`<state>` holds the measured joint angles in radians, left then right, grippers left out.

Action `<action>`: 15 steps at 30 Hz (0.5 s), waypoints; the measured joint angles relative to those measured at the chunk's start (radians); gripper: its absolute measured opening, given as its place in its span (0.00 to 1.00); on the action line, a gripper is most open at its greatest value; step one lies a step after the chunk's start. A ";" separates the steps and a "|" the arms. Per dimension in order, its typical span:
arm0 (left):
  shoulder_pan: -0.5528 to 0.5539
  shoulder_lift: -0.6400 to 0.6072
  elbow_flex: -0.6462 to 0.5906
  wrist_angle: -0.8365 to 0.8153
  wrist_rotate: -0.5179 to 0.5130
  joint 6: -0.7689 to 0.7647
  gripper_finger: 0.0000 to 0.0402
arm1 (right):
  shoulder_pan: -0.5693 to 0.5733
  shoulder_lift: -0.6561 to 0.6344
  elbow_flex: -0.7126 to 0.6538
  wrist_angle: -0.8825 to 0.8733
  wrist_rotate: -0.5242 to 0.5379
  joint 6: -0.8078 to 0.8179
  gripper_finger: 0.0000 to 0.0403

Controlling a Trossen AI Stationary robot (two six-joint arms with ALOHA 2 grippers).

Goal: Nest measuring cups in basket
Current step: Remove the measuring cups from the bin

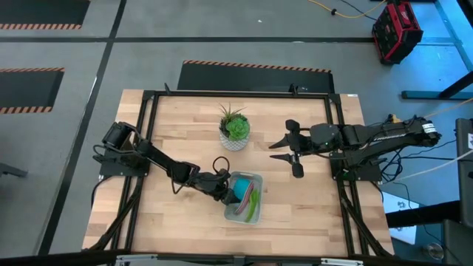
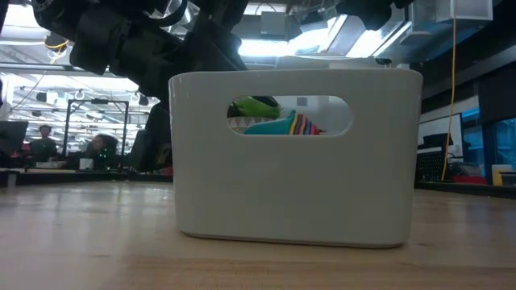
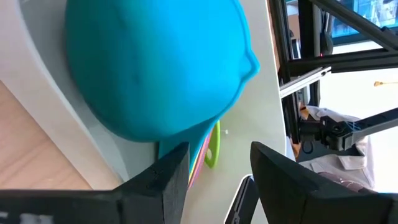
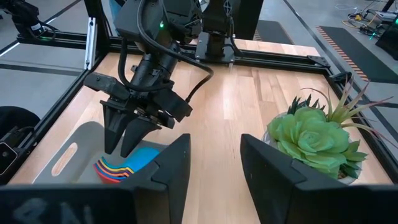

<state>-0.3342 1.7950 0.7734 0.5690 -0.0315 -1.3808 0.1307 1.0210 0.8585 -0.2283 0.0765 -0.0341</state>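
The pale basket [image 1: 235, 214] stands near the table's front, its slotted end wall filling the low view [image 2: 294, 177]. Inside it a large teal measuring cup [image 3: 155, 68] lies tipped on its side against the basket wall [image 3: 50, 99]. Below the cup is a fan of pink, yellow and green handles [image 3: 208, 146]. My left gripper [image 1: 228, 189] points down into the basket, open, its tips [image 3: 217, 155] just short of those handles [image 4: 112, 168]. My right gripper [image 1: 273, 151] hangs open above the table, right of the plant, holding nothing [image 4: 214, 146]. My left gripper has one finger [image 3: 171, 174] in front of the free end of the teal cup's handle [image 3: 168, 147]. I cannot tell whether it touches the handle. The gap between the fingers is bare, and the cup lies in the basket.
A white pot with a green succulent [image 1: 234, 129] stands at the table's middle, near the basket and near my right gripper [image 4: 317, 140]. Black frame rails [image 1: 148, 148] run along the table's edges. Bare wood lies to the left and right of the basket.
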 joint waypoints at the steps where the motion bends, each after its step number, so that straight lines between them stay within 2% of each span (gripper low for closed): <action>1: -0.001 0.000 0.000 0.000 0.000 0.000 0.41 | 0.000 0.000 0.000 0.000 0.000 0.000 0.36; 15: -0.028 -0.028 -0.001 0.004 -0.007 0.013 0.41 | 0.000 0.000 0.000 -0.001 -0.001 0.002 0.36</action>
<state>-0.3623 1.7666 0.7727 0.5726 -0.0385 -1.3673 0.1307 1.0210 0.8585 -0.2295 0.0757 -0.0322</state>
